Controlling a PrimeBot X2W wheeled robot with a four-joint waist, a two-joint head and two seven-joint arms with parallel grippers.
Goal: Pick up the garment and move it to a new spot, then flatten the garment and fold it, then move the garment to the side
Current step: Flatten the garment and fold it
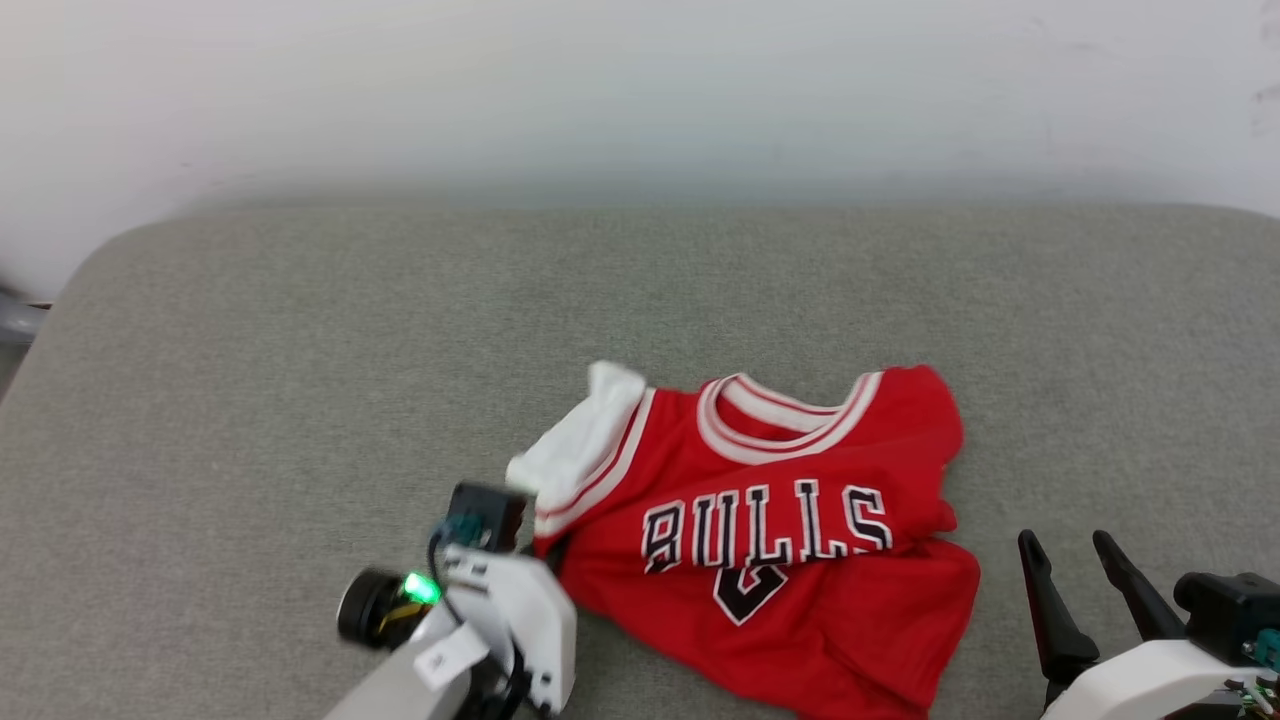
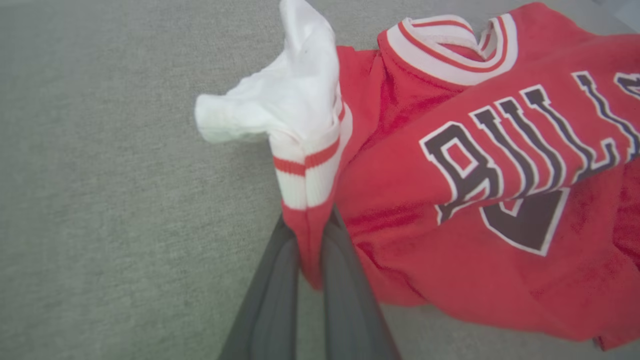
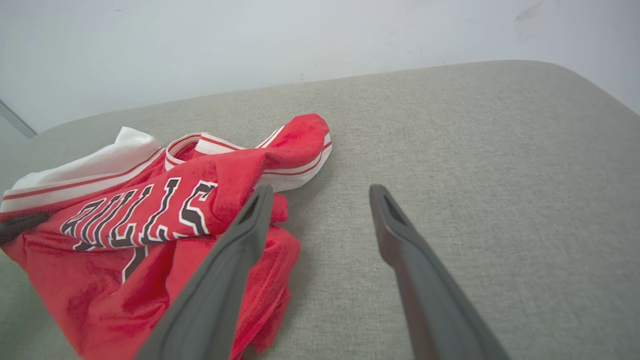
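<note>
Grey upholstered surface point(image 1: 300, 400), broad and rounded at the far corners, pale wall point(image 1: 640, 80) behind it.

The garment, a red Bulls jersey point(image 1: 760, 520), lies rumpled on the near middle of the surface, a little toward the robot's right. Collar point(image 1: 785, 415) points to the far side. A crease runs across the chest, so the "BULLS" lettering point(image 1: 765, 525) rides on a fold and the number below is half hidden. Lower hem is bunched at the near edge.

Left gripper point(image 2: 312, 235): fingers pressed together on the red cloth at the jersey's left shoulder seam, just below the striped trim point(image 2: 305, 167). The white sleeve point(image 2: 295, 95) stands up past the fingertips.

Right gripper point(image 1: 1066, 545): fingers wide apart, holding nothing, just beside the jersey's right edge. In the right wrist view one finger overlaps the cloth; contact cannot be told.

Progress, as judged: very early. The first pinch is made, but the bulk of the jersey rests on the surface, so lifting looks not yet done. Moving, flattening, folding and setting aside all remain.
</note>
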